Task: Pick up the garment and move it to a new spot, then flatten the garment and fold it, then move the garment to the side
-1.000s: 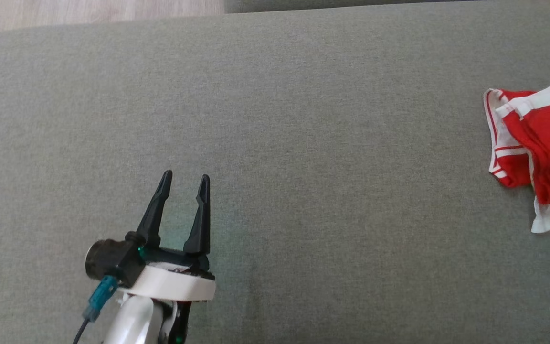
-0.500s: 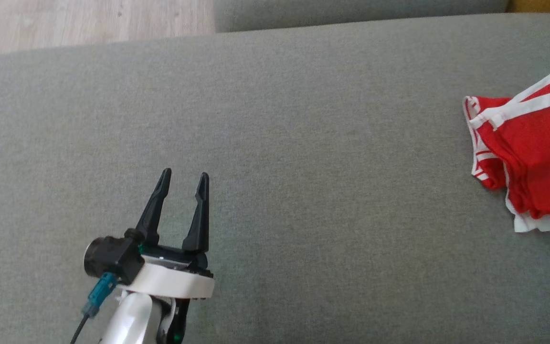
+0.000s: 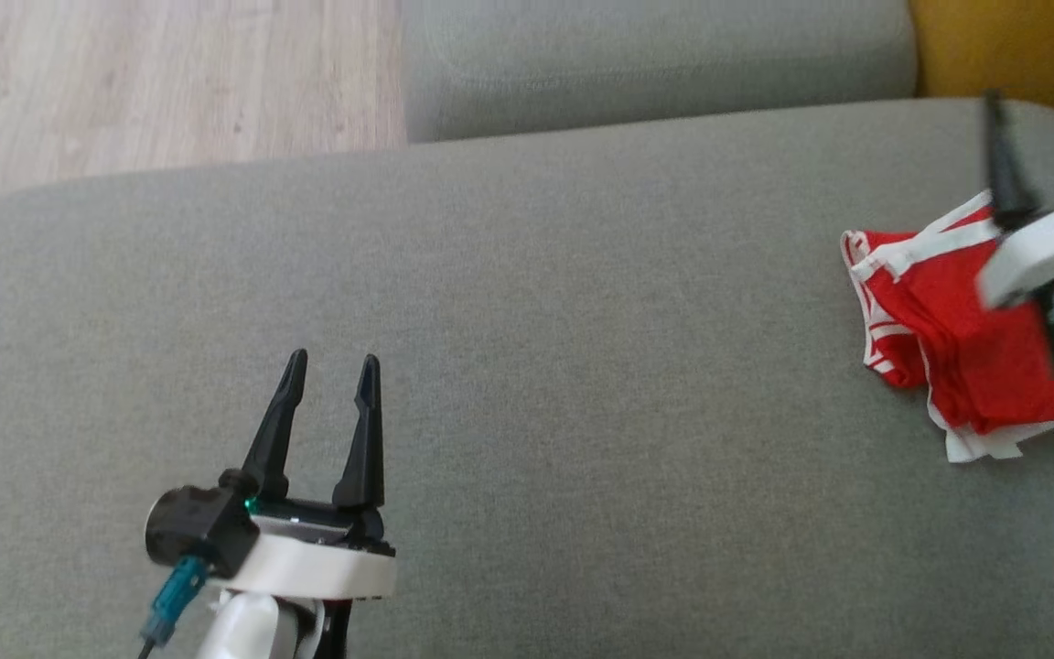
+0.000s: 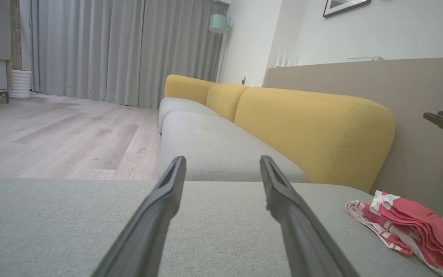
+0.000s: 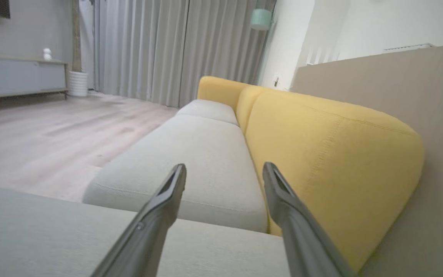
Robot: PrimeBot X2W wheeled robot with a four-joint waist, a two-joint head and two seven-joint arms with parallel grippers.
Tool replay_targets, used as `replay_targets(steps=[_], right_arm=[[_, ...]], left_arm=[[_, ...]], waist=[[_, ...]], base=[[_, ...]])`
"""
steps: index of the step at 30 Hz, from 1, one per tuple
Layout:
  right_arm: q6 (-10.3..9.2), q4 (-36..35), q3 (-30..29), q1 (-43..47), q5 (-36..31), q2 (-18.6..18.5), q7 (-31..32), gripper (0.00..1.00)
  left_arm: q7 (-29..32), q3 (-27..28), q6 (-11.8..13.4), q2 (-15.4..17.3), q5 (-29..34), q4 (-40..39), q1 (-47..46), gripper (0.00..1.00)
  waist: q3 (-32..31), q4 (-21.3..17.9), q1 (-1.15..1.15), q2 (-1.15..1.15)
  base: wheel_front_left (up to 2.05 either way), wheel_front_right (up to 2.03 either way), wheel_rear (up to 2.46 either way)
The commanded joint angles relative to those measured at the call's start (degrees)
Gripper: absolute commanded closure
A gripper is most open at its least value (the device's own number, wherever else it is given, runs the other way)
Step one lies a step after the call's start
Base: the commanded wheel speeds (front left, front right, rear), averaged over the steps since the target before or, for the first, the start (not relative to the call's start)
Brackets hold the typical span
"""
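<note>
The garment point(image 3: 957, 357), red with white trim, lies folded in a small pile on the grey sofa cushion point(image 3: 582, 366) at the right; the left wrist view shows the garment point(image 4: 406, 227) at its lower right. My right gripper point(image 3: 1044, 87) hovers above the garment's right part, blurred, fingers spread and empty. In the right wrist view the right gripper point(image 5: 224, 168) stands open over the cushion, pointing toward the yellow backrest. My left gripper point(image 3: 330, 366) rests at the lower left, far from the garment. In its own view the left gripper point(image 4: 221, 161) is open with nothing between its fingers.
A yellow backrest point(image 4: 313, 127) runs behind the cushion at the right. A second grey cushion point(image 3: 655, 64) adjoins beyond. Wooden floor point(image 3: 161, 82) lies past the cushion's far left edge. A wide stretch of bare cushion separates the left gripper from the garment.
The camera has tilted, bringing more of the floor and second cushion into view. My right gripper has come into view above the garment. The left gripper has risen a little and turned slightly.
</note>
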Motion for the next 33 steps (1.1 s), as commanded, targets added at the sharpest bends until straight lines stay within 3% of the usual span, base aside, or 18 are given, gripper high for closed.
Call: replay_targets(steps=[1,3,5,6,13,15,20,23,33], right_arm=[[-0.04,-4.0,-0.4,2.1,-0.4,1.4,-1.2,0.0],[-0.04,-5.9,-1.1,3.6,-0.5,2.8,-1.4,0.0],[-0.04,-11.2,-2.5,8.8,-0.9,6.9,-2.0,0.0],[-0.04,-11.2,-2.5,8.8,-0.9,6.9,-2.0,0.0],[-0.04,-18.5,-6.2,23.4,-3.2,16.8,-4.1,0.0],[-0.04,-18.8,-7.6,26.5,-3.3,18.1,-4.5,0.0],[-0.04,-19.4,-8.5,32.9,-3.8,19.4,-5.1,0.0],[-0.04,-20.9,-8.6,34.9,-0.8,19.5,-5.1,0.0],[-0.04,-24.2,-8.2,36.7,0.4,19.5,-5.2,0.0]], left_arm=[[-0.5,2.4,0.4,0.1,0.1,-2.4,-1.0,0.0],[-0.5,2.5,0.5,0.1,0.1,-2.6,-0.7,0.0],[-0.5,2.6,0.6,0.1,0.0,-2.9,0.0,0.0],[-0.5,2.6,0.6,0.1,0.0,-2.9,0.0,0.0],[-0.5,3.0,0.8,0.1,0.3,-3.5,1.7,0.0],[-0.5,3.1,0.7,0.1,0.1,-3.5,2.5,0.0],[-0.5,4.1,0.9,0.1,-0.4,-2.7,4.4,0.0],[-0.5,4.5,1.2,0.1,-0.4,-2.5,5.5,0.0],[-0.5,5.5,1.3,0.1,-0.7,-4.0,6.4,0.0]], waist=[[-1.1,-0.1,0.01,0.0],[-1.5,0.0,0.01,0.0],[-2.2,0.1,0.01,0.0],[-2.2,0.1,0.01,0.0],[-3.1,1.0,0.01,0.0],[-3.3,1.2,0.01,0.0],[-3.9,1.5,0.01,0.0],[-4.0,1.4,0.01,0.0],[-4.3,1.2,0.01,0.0]], base=[[0.0,0.0,0.0],[0.0,0.0,0.0],[0.0,0.0,0.0],[0.0,0.0,0.0],[0.0,0.0,0.0],[0.0,0.0,0.0],[0.0,0.0,0.0],[0.0,0.0,0.0],[0.0,0.0,0.0]])
